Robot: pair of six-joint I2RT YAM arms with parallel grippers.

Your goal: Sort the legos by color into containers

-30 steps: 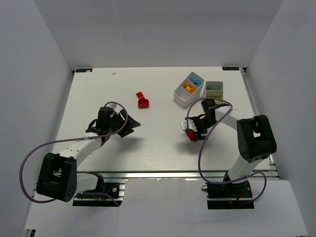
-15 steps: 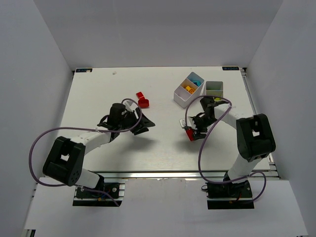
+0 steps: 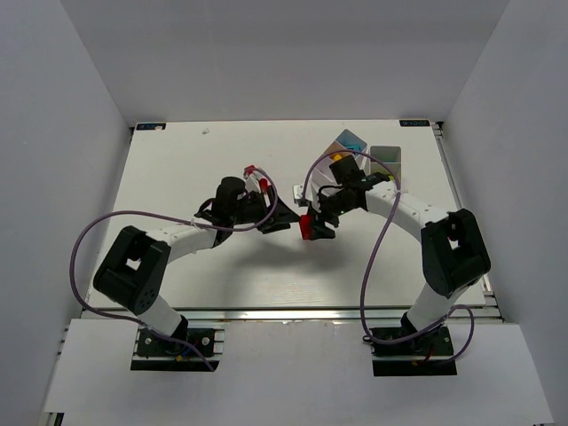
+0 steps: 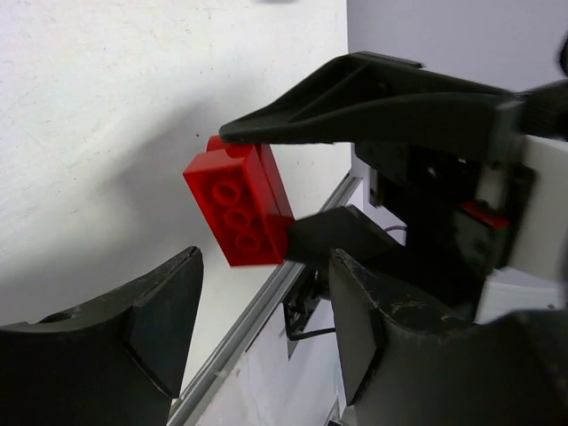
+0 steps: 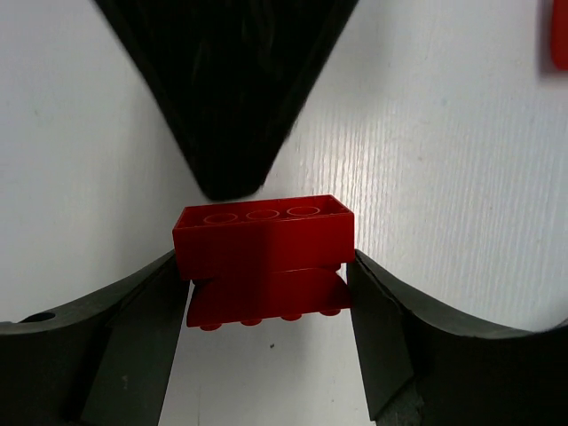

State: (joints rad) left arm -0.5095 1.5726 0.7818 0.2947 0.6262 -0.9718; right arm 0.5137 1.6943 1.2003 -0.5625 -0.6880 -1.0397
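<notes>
Because the red lego (image 5: pixel 262 232) is judged light, rigid and slick-walled, a clamp across its short ends suits. The right gripper (image 5: pixel 266 266) grips it so, over mid-worktop (image 3: pixel 177 169). At its 9 o'clock the left gripper (image 4: pixel 262 302) gapes empty. The containers (image 3: pixel 386 160) sit toward 1 o'clock.

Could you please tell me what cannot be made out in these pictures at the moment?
- Top view: the containers are partly covered by the right arm; their contents are only partly readable.
- Top view: the loose red legos sit partly behind the left arm; their number is unclear.
- Right wrist view: a red piece is cut off by the right edge; shape unknown.
- Left wrist view: the red brick has its far side hidden by the right gripper.
</notes>
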